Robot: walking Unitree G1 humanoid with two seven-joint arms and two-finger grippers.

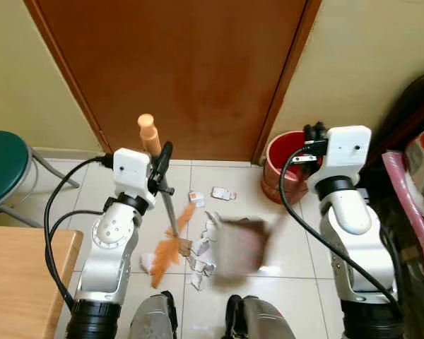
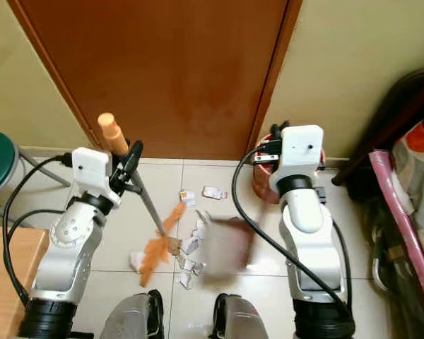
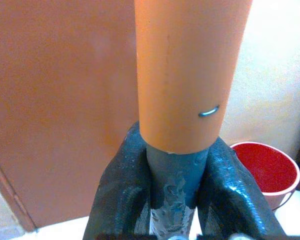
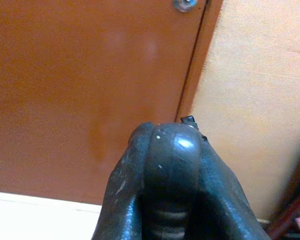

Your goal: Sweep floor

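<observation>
My left gripper (image 1: 162, 159) is shut on a broom's grey shaft just below its orange handle top (image 1: 148, 133); the wrist view shows the fingers (image 3: 117, 195) clamped around it. The orange bristles (image 1: 168, 253) rest on the white tiles beside a heap of crumpled paper scraps (image 1: 201, 254). Two small scraps (image 1: 222, 193) lie nearer the door. A blurred grey-brown dustpan (image 1: 240, 246) sits right of the heap. My right gripper (image 1: 313, 133), raised by the door frame, is shut on a dark rounded handle end (image 4: 171, 165).
A brown door (image 1: 184, 63) closes the far side. A red bucket (image 1: 279, 159) stands at its right corner. A green stool (image 1: 1, 166) and a wooden table corner (image 1: 21, 282) are on the left. Dark furniture and a pink roll (image 1: 406, 205) crowd the right.
</observation>
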